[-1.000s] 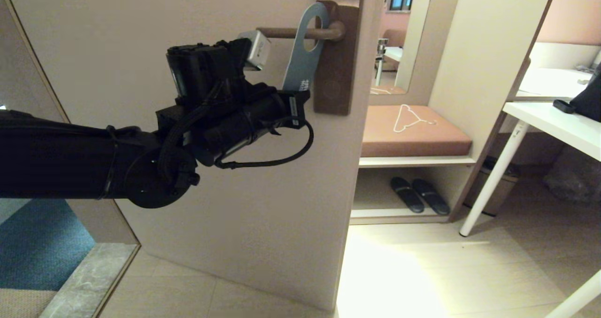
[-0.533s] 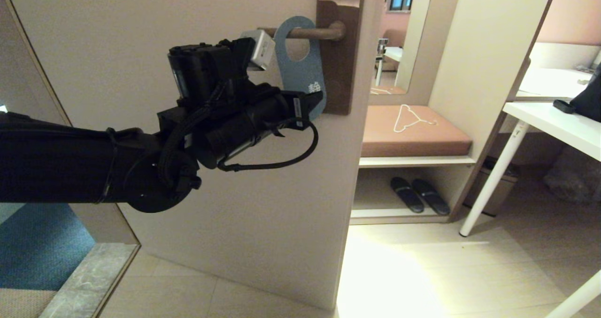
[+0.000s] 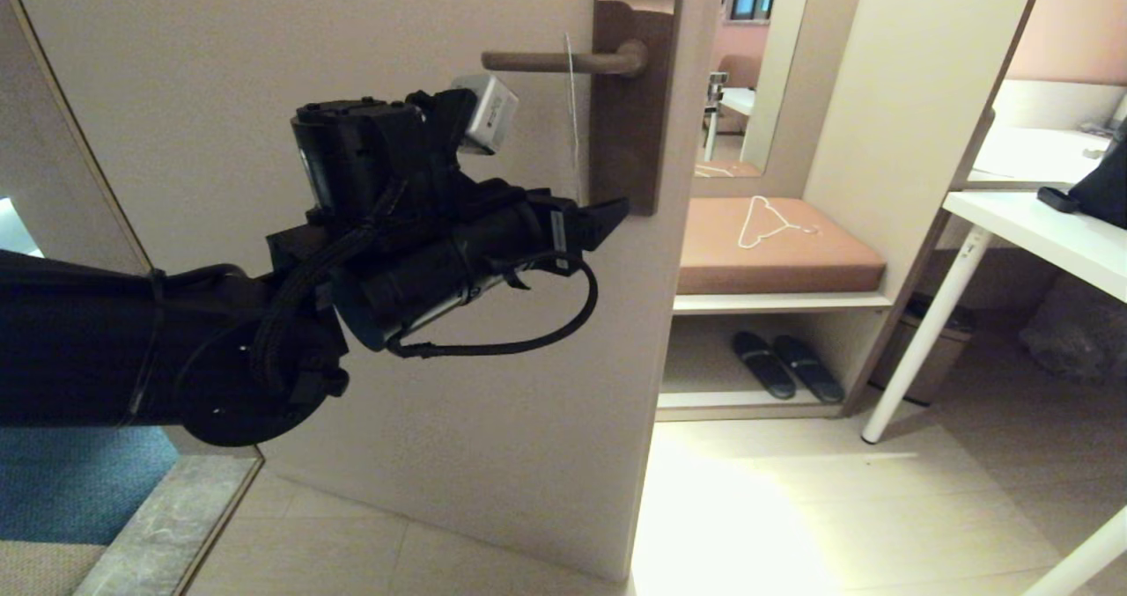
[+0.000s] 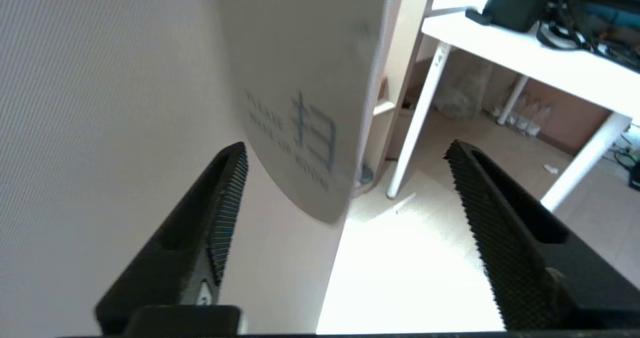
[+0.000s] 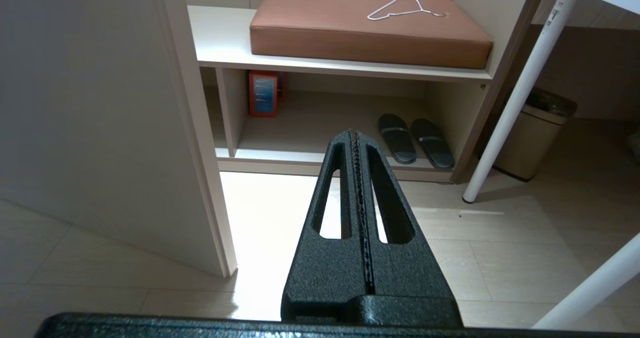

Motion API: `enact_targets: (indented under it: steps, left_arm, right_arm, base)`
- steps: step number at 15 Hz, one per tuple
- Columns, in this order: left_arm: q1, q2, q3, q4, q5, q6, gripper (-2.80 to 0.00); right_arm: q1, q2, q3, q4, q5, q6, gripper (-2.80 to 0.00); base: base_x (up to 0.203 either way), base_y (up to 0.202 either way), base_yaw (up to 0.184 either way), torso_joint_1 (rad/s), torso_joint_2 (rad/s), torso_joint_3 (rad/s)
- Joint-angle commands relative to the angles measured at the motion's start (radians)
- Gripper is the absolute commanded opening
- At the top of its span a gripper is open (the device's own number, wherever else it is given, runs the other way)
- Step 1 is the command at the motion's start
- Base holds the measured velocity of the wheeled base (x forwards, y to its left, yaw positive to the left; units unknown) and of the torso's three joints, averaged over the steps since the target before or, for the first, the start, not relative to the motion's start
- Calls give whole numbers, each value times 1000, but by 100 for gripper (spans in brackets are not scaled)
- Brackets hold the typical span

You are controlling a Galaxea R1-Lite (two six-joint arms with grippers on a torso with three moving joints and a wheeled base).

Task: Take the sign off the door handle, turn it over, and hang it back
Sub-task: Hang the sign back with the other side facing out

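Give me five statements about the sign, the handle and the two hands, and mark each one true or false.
1. The sign hangs on the door handle. True.
2. The left hand is clamped on the sign. False: its fingers are spread apart, and the sign's lower end hangs between them untouched.
3. From the head view the sign shows its full blue face. False: it is edge-on there, a thin pale line.
4. The right hand is shut and holds nothing. True.
5. A white hanger lies on the floor beside the slippers. False: it lies on the brown cushion above them.
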Motion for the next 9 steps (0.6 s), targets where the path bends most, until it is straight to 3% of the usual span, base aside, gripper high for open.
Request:
enact_targets:
  steps: [1,4,9]
  left_arm:
    - [-1,-47,40,-4,-1,-2,0]
    - [9,-105,82,-3,-3,-6,0]
    - [116,-163,99,5,-63,-40,0]
  right_arm:
    - [0,1,0,-1,0,-1,-280]
    - [0,1,0,-1,0,-1,-280]
    - [0,1,0,-1,0,-1,-280]
  base:
    - [0,0,0,0,0,0]
    - [0,0,0,0,0,0]
    - [0,0,0,0,0,0]
